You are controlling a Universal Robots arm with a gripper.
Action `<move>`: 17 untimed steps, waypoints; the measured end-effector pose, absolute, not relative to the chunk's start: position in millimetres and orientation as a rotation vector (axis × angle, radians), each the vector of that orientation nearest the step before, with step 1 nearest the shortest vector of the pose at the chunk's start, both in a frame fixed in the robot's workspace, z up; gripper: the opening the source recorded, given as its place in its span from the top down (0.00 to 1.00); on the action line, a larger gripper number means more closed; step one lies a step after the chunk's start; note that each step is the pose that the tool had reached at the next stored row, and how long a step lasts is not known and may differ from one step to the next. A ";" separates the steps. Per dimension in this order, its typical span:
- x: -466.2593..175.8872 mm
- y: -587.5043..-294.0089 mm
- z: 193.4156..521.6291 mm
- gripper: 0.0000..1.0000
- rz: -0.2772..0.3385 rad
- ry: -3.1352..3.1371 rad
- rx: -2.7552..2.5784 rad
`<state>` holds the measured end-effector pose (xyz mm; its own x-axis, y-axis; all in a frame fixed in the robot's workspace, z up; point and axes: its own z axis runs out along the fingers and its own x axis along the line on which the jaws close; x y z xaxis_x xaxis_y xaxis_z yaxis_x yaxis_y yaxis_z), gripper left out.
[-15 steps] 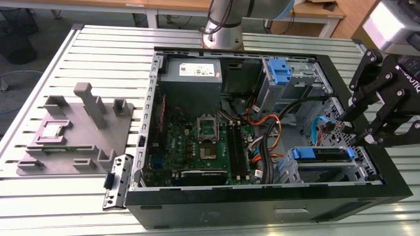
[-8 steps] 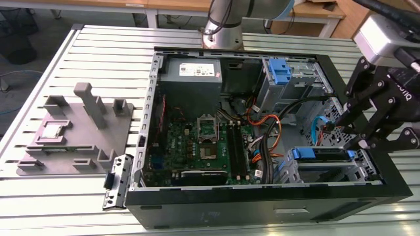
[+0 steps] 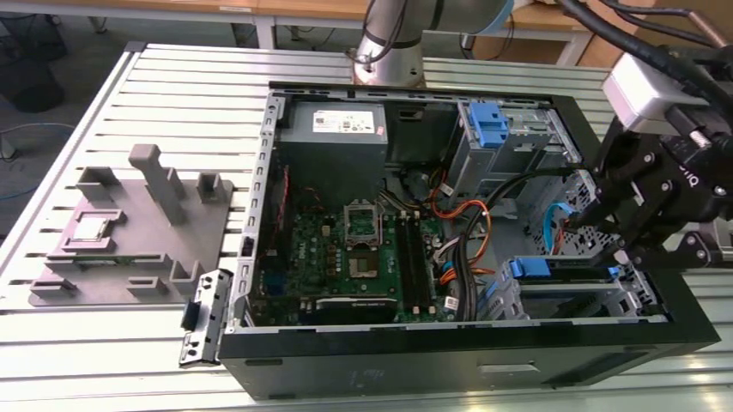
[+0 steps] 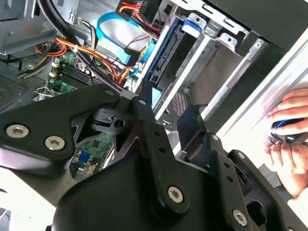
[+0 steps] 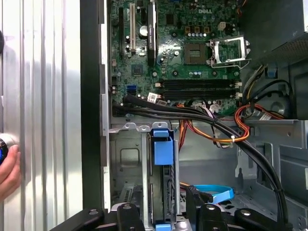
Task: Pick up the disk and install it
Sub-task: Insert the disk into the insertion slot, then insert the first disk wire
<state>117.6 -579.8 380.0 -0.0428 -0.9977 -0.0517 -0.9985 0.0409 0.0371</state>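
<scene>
The disk [image 5: 161,185] stands on edge in its bay, directly beneath the pincer [image 3: 637,230]. Its long axis runs down into the case [image 3: 343,365]. The pincer is partly spread, not pinching.

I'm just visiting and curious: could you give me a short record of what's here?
setting: open computer case on a slatted metal table
disk: blue-framed disk standing in the drive cage
gripper: gripper above that cage, at the exterior view's right
inside the case: motherboard, power supply, cables
beside the case: grey fixture
person: a hand over the table, clear of the case
</scene>
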 end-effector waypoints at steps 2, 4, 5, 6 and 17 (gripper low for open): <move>117.6 -578.5 376.4 0.52 0.097 2.242 -2.181; 117.6 -577.6 373.2 0.52 0.096 2.223 -2.200; 117.6 -577.2 372.0 0.52 0.096 2.215 -2.209; 117.5 -576.8 370.8 0.52 0.096 2.207 -2.217; 117.7 -571.9 369.6 0.52 0.095 2.198 -2.227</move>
